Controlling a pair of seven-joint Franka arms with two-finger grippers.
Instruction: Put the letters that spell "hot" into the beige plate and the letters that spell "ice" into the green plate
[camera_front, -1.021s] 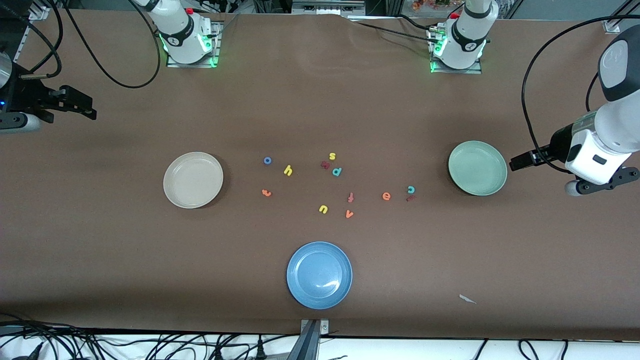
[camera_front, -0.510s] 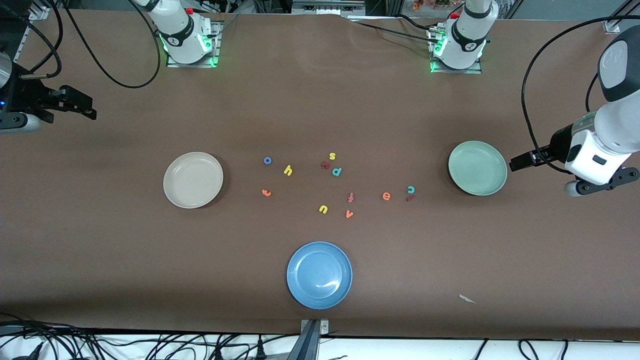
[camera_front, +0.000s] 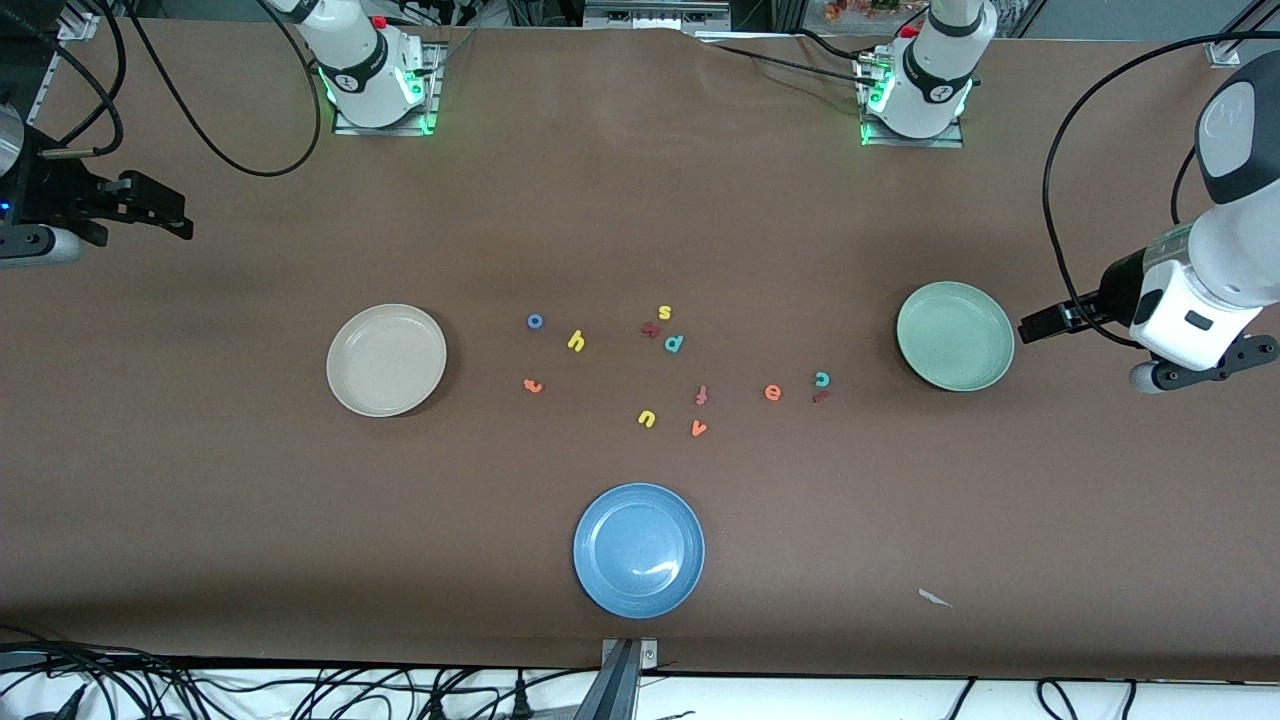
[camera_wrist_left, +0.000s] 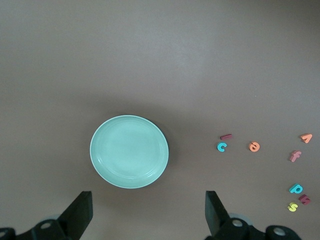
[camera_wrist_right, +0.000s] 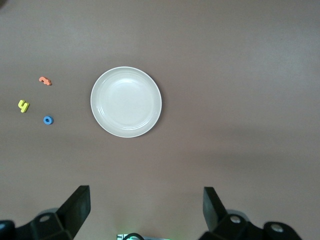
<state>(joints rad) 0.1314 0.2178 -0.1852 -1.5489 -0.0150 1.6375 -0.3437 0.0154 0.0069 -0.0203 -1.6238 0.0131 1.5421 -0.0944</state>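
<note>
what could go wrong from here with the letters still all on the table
Lookalikes are the main worry: the yellow u could be taken for the yellow h, and the teal p for the teal c. The maroon i lies right beside the c, so open fingers coming down may well nudge or catch both.

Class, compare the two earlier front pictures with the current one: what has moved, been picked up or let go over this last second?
Nothing visibly changed. Both arms wait at the table's ends, the left gripper and the right gripper with jaws open and empty. The beige plate, the green plate and the blue plate hold nothing, and every foam letter lies where it did.
</note>
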